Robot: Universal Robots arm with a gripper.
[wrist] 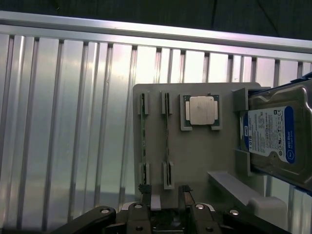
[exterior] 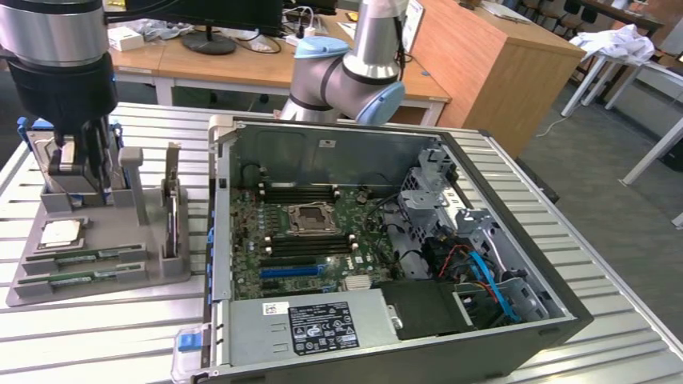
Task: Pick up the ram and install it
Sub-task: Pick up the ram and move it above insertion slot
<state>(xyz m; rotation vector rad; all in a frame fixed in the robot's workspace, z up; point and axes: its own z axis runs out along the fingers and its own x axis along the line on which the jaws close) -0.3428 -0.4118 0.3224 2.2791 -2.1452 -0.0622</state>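
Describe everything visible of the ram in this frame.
Two ram sticks stand on edge, parallel and apart, in end slots of the grey holder on the slatted metal table, beside the CPU. Each is a long, thin green board with a pale label. The open gripper hangs above the holder, touching neither stick; neither is in the computer.

An open computer case (exterior: 320, 152) lies on the slatted worktop (exterior: 96, 336), beside a grey holder (wrist: 200, 156) carrying a hard drive (wrist: 275, 134) and CPU chip (wrist: 202, 110).

Bright even light, strong glare on slatted table (wrist: 73, 122), shadowed computer case (exterior: 320, 152) interior
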